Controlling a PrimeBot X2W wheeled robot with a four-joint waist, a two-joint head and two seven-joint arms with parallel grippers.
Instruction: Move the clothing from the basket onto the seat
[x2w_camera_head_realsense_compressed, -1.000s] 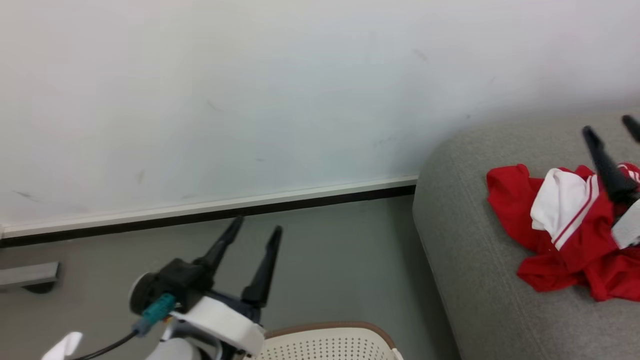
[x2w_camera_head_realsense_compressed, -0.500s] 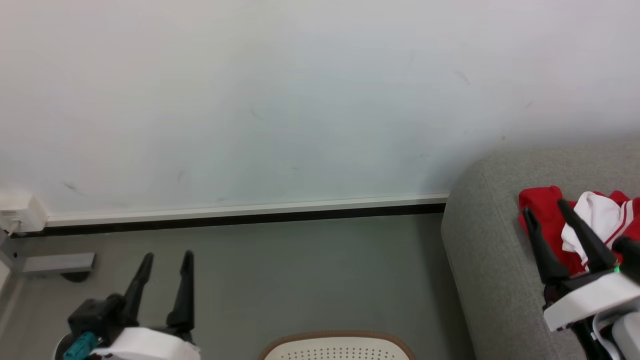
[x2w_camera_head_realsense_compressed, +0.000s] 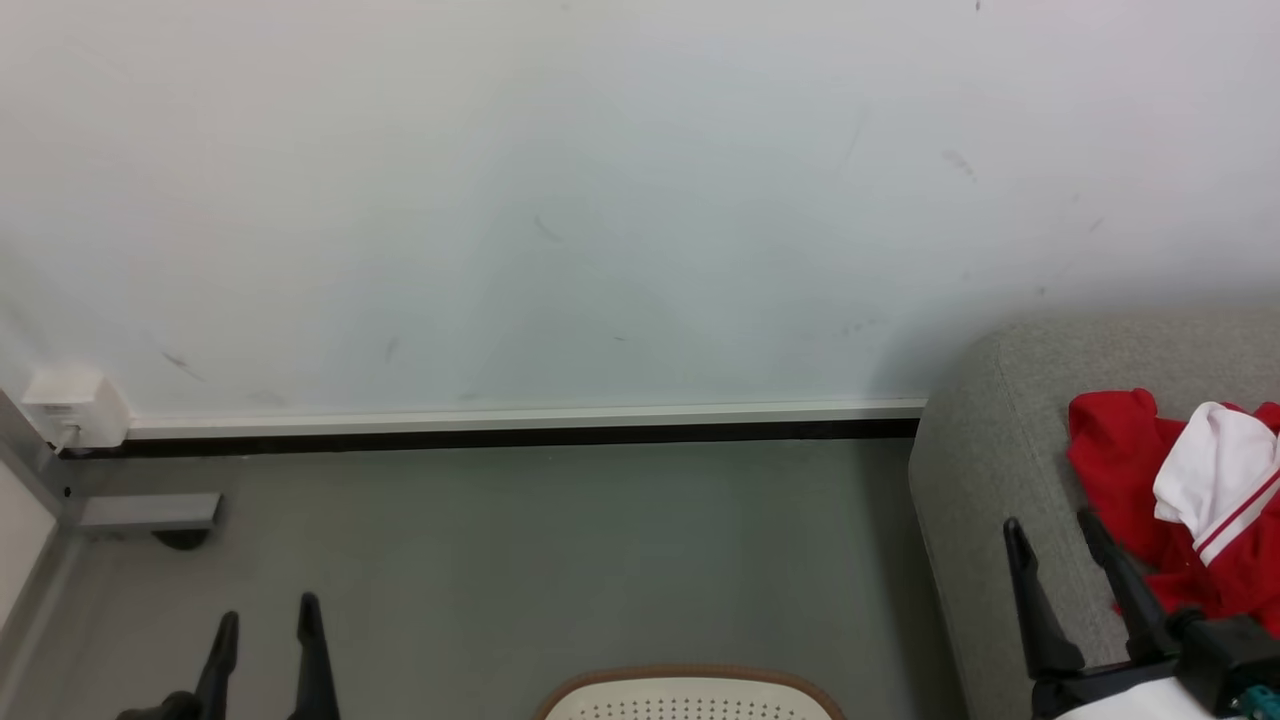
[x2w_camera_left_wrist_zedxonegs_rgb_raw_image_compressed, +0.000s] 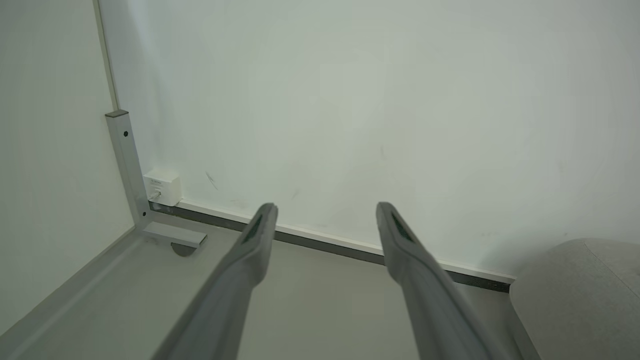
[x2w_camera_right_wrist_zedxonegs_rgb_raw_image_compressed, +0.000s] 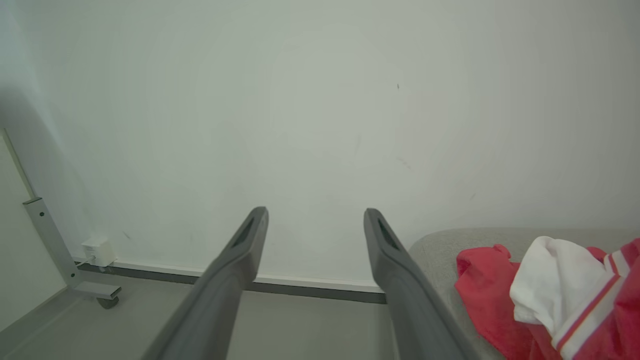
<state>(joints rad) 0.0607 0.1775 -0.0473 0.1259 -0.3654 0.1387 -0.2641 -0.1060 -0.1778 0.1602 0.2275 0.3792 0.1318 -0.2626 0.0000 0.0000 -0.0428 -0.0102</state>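
The clothing (x2w_camera_head_realsense_compressed: 1190, 500) lies crumpled on the grey seat (x2w_camera_head_realsense_compressed: 990, 470) at the right edge of the head view: red fabric with a white, red-striped panel on top. The right wrist view shows that clothing (x2w_camera_right_wrist_zedxonegs_rgb_raw_image_compressed: 550, 295) at its lower right, on the seat (x2w_camera_right_wrist_zedxonegs_rgb_raw_image_compressed: 435, 245). My right gripper (x2w_camera_head_realsense_compressed: 1052, 528) stands open just left of the clothing, holding nothing. At the lower left, over the floor, my left gripper (x2w_camera_head_realsense_compressed: 268, 612) is open and holds nothing. Only the far rim of the cream basket (x2w_camera_head_realsense_compressed: 690, 690) shows at the bottom centre. In the wrist views both the left gripper (x2w_camera_left_wrist_zedxonegs_rgb_raw_image_compressed: 325, 207) and the right gripper (x2w_camera_right_wrist_zedxonegs_rgb_raw_image_compressed: 315, 212) have spread fingers.
A white wall with a dark baseboard (x2w_camera_head_realsense_compressed: 500, 437) runs across the back. A grey metal bracket with a caster (x2w_camera_head_realsense_compressed: 150, 515) and a white box (x2w_camera_head_realsense_compressed: 72, 405) sit at the left corner. Grey floor lies between basket and wall.
The camera has turned left. Both grippers have dropped back toward the bottom of the head view. The right gripper has pulled away from the clothing, which stays on the seat.
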